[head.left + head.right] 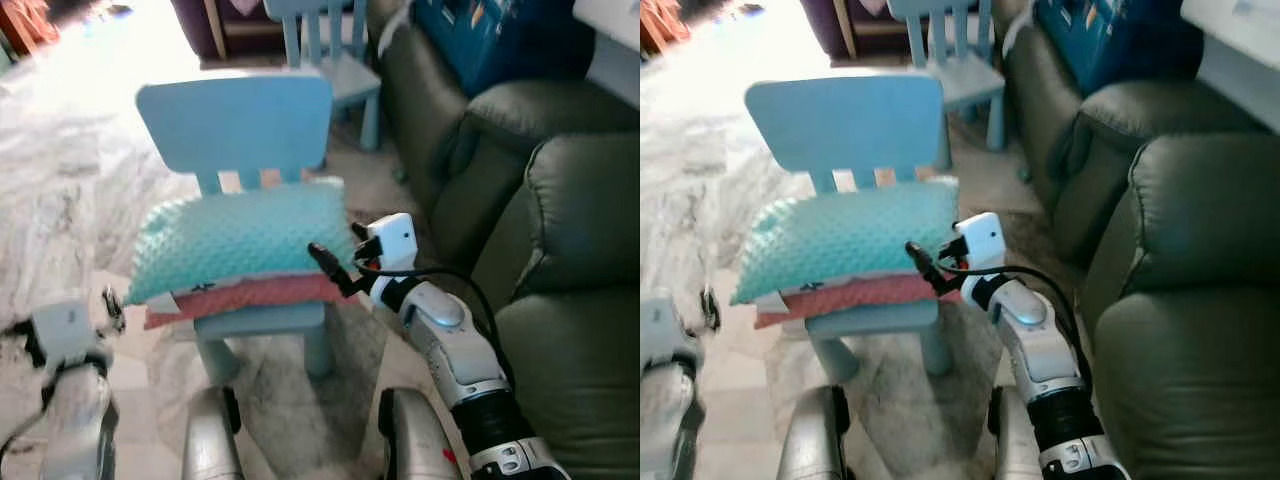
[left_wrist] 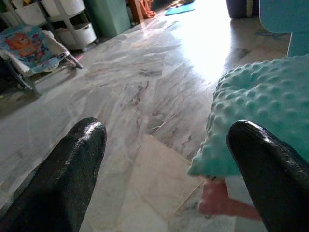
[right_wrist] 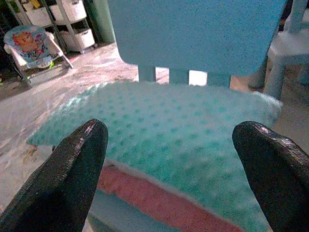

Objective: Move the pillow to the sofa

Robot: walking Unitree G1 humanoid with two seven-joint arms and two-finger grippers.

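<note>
The pillow (image 1: 240,240), teal and dotted on top with a pink underside, lies across the seat of a small light-blue chair (image 1: 235,120). My right gripper (image 1: 340,258) is at the pillow's right end, open, its fingers (image 3: 77,159) spread wide in front of the teal face (image 3: 183,130). Low by the pillow's left corner (image 2: 251,111), my left gripper (image 2: 166,142) is open and holds nothing. The dark green sofa (image 1: 580,250) runs along the right side.
A second blue chair (image 1: 340,70) stands behind the first, close to the sofa's arm. A blue box (image 1: 480,40) rests on the far sofa seat. Marble floor (image 1: 70,180) spreads to the left, with a child's bouncer (image 2: 29,43) and white bins (image 2: 72,19) beyond.
</note>
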